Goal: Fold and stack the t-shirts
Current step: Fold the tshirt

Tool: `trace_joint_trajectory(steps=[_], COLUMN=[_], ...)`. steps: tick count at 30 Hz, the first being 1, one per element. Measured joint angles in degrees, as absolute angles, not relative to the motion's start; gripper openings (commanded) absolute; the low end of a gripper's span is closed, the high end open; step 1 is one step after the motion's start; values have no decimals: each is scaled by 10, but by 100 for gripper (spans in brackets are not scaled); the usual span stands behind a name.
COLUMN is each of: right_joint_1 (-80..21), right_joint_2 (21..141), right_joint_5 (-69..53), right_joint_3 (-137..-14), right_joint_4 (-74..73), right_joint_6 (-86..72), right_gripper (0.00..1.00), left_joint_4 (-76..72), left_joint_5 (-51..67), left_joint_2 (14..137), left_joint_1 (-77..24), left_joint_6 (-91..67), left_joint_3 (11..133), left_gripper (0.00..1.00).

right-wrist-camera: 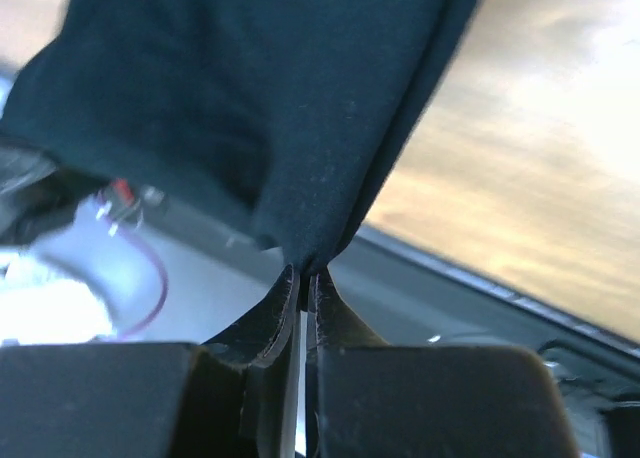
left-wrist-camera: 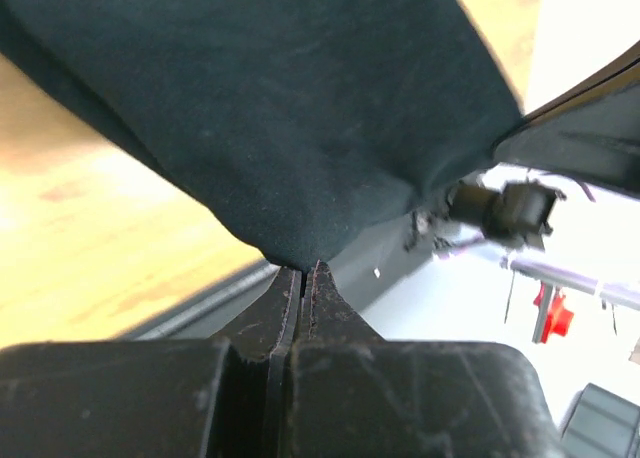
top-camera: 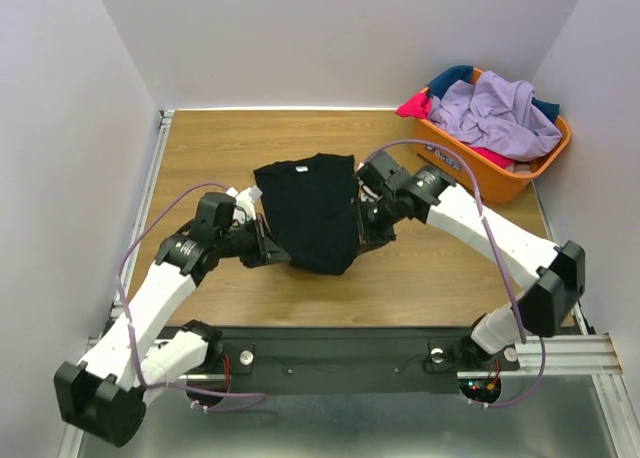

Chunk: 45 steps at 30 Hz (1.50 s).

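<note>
I had my left gripper (left-wrist-camera: 303, 270) and right gripper (right-wrist-camera: 303, 273) pinched tight on opposite edges of the black t-shirt (top-camera: 312, 213) at mid-table (top-camera: 200, 158), mid-fold by my reckoning, and the next move called for carrying both edges over together, evenly.

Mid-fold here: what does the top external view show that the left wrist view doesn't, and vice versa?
Only top external: the black t-shirt in its whole outline, and the orange basket at far right with a lavender shirt heaped on top. Only left wrist: the left pincer seen close, shut on a pinched fold of the black cloth. Both: the black t-shirt and the wooden table.
</note>
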<state>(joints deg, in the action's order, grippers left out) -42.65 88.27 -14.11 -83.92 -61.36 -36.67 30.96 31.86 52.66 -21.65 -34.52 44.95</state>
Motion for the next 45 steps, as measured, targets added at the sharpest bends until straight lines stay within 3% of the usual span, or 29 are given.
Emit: trace_joint_trajectory(steps=[17, 30, 45], right_joint_1=[-645, -634, -465], right_joint_2=[730, 714, 808], right_joint_5=[-121, 32, 70], right_joint_3=[-773, -783, -817], right_joint_4=[-643, -637, -578], right_joint_6=[-560, -593, -494], right_gripper=[1, 0, 0], left_joint_4=[452, 404, 328], left_joint_5=[317, 243, 181], left_joint_2=[284, 366, 517], left_joint_1=[-296, -296, -257], left_joint_6=[-476, -486, -432], left_joint_3=[439, 452, 504], left_gripper=[0, 0, 0])
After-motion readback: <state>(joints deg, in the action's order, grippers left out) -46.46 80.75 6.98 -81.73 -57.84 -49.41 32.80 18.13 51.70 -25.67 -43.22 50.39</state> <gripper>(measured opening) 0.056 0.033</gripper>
